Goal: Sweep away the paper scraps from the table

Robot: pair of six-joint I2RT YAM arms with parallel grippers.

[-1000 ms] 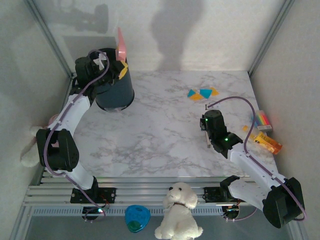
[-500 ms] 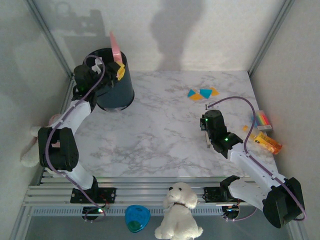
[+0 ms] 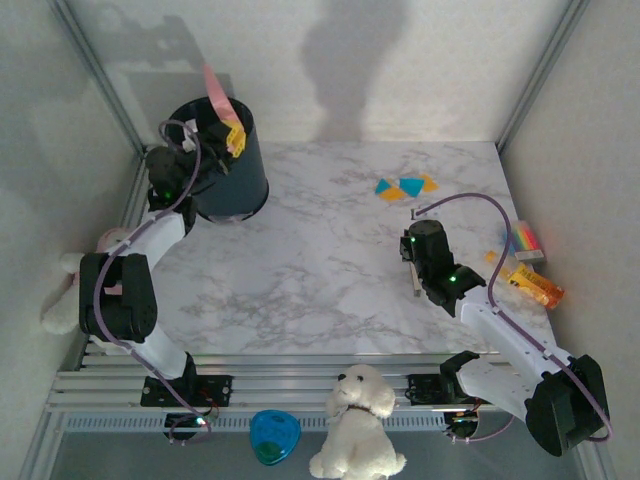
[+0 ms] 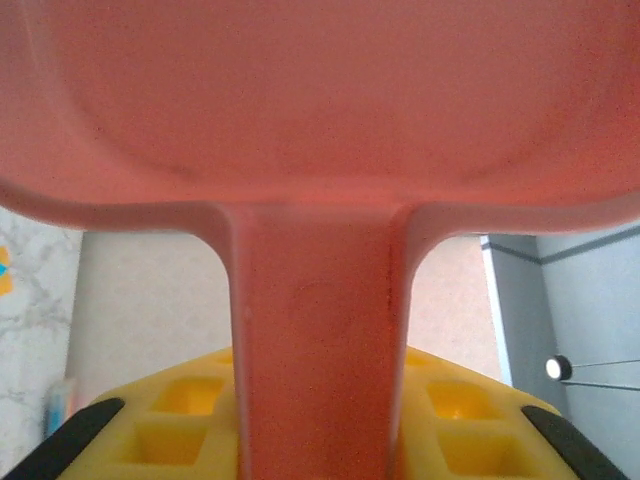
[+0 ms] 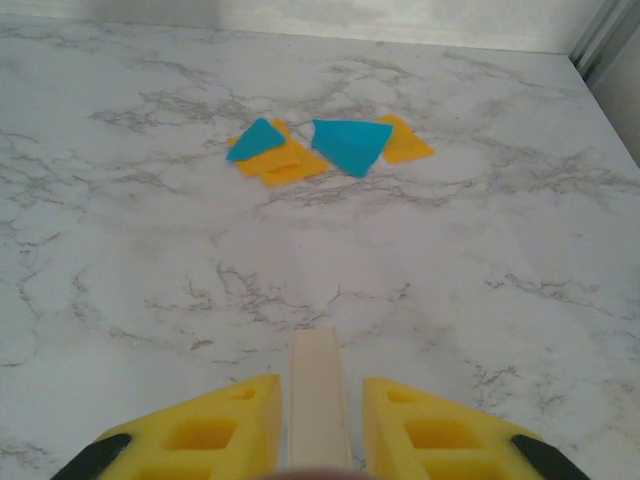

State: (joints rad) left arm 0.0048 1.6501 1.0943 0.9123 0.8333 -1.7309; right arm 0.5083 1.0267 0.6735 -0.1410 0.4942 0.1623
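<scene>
At upper left, left jaws pinch the pink dustpan (image 3: 214, 86) handle, tilting it over the black bin (image 3: 236, 183): emptying step. Right jaws clamp a pale stick (image 5: 318, 385). Paper scraps (image 3: 404, 187) lie upper centre on the worktop (image 3: 300, 260); next, the dustpan likely goes beside them for sweeping.

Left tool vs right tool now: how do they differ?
The left tool grips a pink dustpan by its handle; the right tool grips a pale flat stick. The left tool is up at the black bin's rim; the right tool sits low over the table, facing the scraps. Both are partly open, around what they hold.
</scene>
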